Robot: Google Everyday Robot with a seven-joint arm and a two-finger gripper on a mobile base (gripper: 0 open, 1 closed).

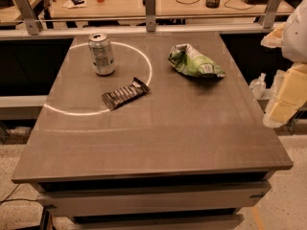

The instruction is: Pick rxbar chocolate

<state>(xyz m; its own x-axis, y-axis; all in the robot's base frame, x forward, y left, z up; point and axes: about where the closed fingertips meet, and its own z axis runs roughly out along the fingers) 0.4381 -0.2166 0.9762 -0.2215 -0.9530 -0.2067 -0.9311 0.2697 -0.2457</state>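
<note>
The rxbar chocolate (124,94) is a slim black glossy bar with pale lettering. It lies flat on the grey table (158,138), left of centre, angled with its right end farther back. The silver drink can (101,53) stands upright just behind it to the left. The green-and-white chip bag (194,61) lies crumpled at the back right. My gripper (287,97) shows only as pale, blurred arm parts at the right edge of the view, off the table's right side and well away from the bar.
A bright ring of light (144,75) curves across the tabletop around the can and bar. A railing (149,28) and a desk with a cup, cables and a keyboard stand behind the table. A small bottle (258,85) sits low on the right.
</note>
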